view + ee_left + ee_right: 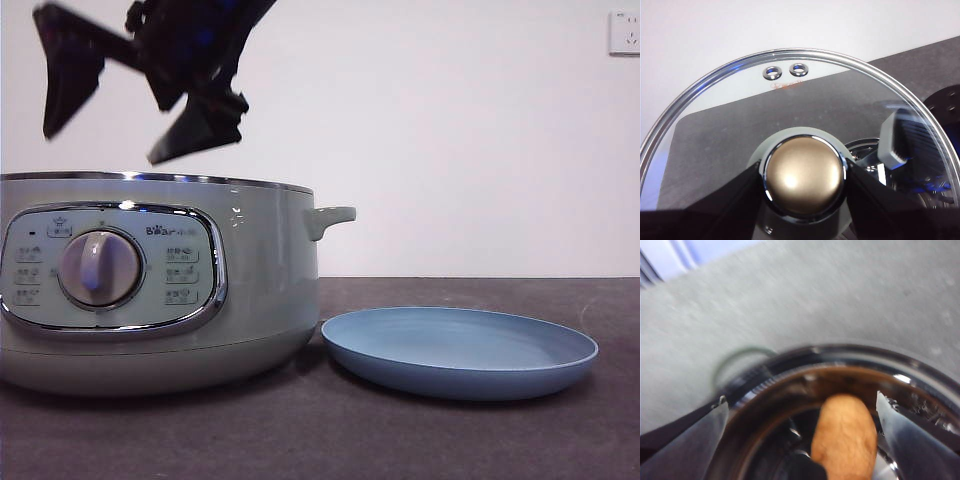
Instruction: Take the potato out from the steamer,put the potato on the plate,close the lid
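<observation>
Blurred right gripper [800, 412] open over potato [845, 440] in steamer [160, 290].

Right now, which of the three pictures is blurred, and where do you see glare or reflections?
Right wrist view: motion-blurred throughout; the potato inside the steamer and the open right gripper look soft. Left wrist view: sharp, with a bright highlight on the knob of the lid held by the left gripper. Front view: sharp on the plate; the dark gripper above is smeared.
</observation>
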Robot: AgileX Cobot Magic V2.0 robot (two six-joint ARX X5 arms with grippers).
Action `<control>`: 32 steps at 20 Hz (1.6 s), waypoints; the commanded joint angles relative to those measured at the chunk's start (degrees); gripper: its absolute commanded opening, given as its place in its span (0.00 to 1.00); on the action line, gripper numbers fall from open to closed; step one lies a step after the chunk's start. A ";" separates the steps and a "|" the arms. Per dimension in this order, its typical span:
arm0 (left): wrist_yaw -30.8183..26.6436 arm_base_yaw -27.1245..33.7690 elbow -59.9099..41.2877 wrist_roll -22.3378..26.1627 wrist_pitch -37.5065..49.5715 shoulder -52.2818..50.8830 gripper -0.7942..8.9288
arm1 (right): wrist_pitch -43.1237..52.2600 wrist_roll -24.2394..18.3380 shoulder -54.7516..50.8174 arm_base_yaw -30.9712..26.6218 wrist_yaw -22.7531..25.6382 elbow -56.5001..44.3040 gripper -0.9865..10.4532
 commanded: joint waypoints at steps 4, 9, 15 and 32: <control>-0.46 0.04 0.74 -0.17 1.66 -0.68 0.07 | -2.47 -0.04 4.74 -0.39 1.86 0.13 0.53; -0.46 0.04 0.74 -0.17 1.46 -0.68 0.07 | -2.51 -0.02 8.00 -0.81 2.95 0.13 0.52; -0.44 0.04 0.74 -0.17 1.51 -0.68 0.07 | -3.30 -0.52 7.85 -1.53 3.15 0.46 0.08; 6.12 0.04 0.74 -0.13 7.80 -0.44 0.07 | -39.85 -6.93 -33.31 -12.72 18.08 0.46 0.08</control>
